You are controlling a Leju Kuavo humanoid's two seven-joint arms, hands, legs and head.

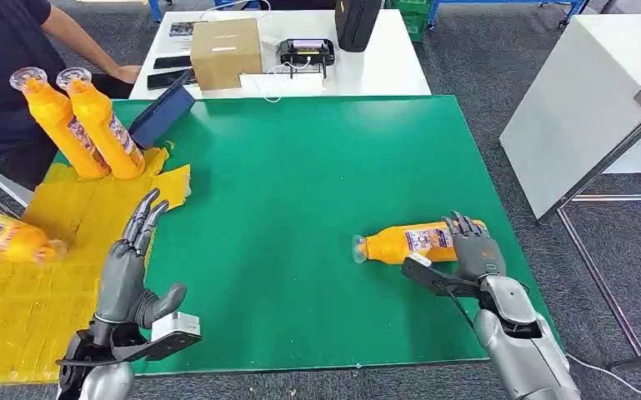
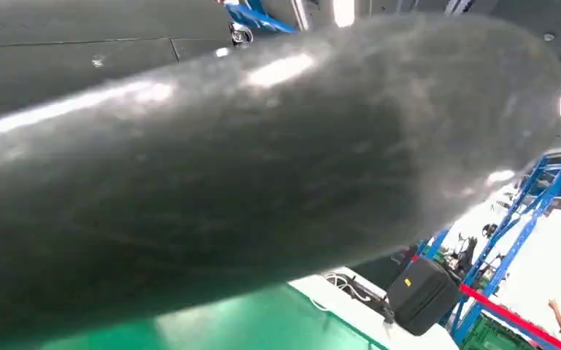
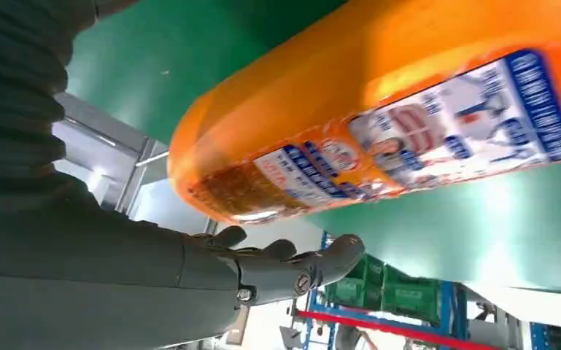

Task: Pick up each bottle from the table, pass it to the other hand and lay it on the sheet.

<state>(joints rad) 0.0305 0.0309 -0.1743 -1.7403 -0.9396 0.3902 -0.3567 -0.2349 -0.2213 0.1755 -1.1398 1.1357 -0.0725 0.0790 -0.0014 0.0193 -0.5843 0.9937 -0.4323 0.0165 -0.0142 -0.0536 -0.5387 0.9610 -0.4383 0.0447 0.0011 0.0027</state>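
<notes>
Now right hand (image 1: 475,248) cups lying bottle (image 1: 408,243) on bench (image 1: 300,167), fingers not yet closed; left hand (image 1: 133,267) open, empty, awaiting handover.

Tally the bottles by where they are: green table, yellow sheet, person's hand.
Green table: 1, lying under the right hand — bottle
Yellow sheet: 2
Person's hand: 1
Total: 4

cardboard box (image 1: 226,52) on white table (image 1: 383,71)
</notes>
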